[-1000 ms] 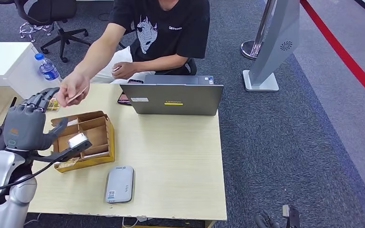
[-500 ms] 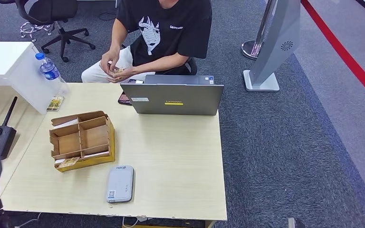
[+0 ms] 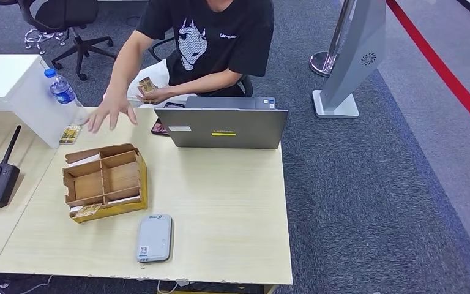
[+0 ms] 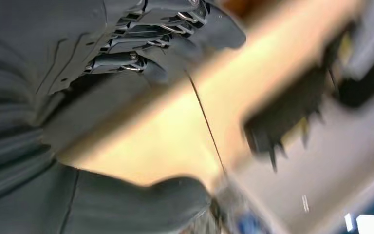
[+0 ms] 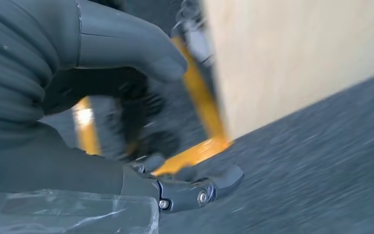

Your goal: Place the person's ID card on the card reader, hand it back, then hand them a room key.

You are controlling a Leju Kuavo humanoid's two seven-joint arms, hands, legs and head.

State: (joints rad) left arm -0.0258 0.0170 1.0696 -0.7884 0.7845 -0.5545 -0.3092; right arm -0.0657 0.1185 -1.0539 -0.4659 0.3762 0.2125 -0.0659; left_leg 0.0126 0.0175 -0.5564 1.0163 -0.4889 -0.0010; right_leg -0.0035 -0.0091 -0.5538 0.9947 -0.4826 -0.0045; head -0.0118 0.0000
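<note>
**Cards with the person, both hands empty**

You see the person's hand (image 3: 108, 111) reaching over the table (image 3: 220, 202), their other hand holding cards (image 3: 146, 86) at their lap. The card reader (image 3: 154, 237) lies bare beside the cardboard organizer (image 3: 104, 180). Your left hand (image 4: 141, 58) looks spread and empty, though blurred; your right hand (image 5: 126, 112) hangs with fingers apart, holding nothing.

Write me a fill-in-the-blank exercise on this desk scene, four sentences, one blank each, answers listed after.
1. The grey card reader lies on the table near its front edge, beside the ______ organizer.
2. The laptop stands in front of the person, who wears a ______ T-shirt.
3. The water bottle has a ______ cap.
4. The person's outstretched hand hovers over the table's ______ edge.

Missing words: cardboard; black; blue; far
</note>
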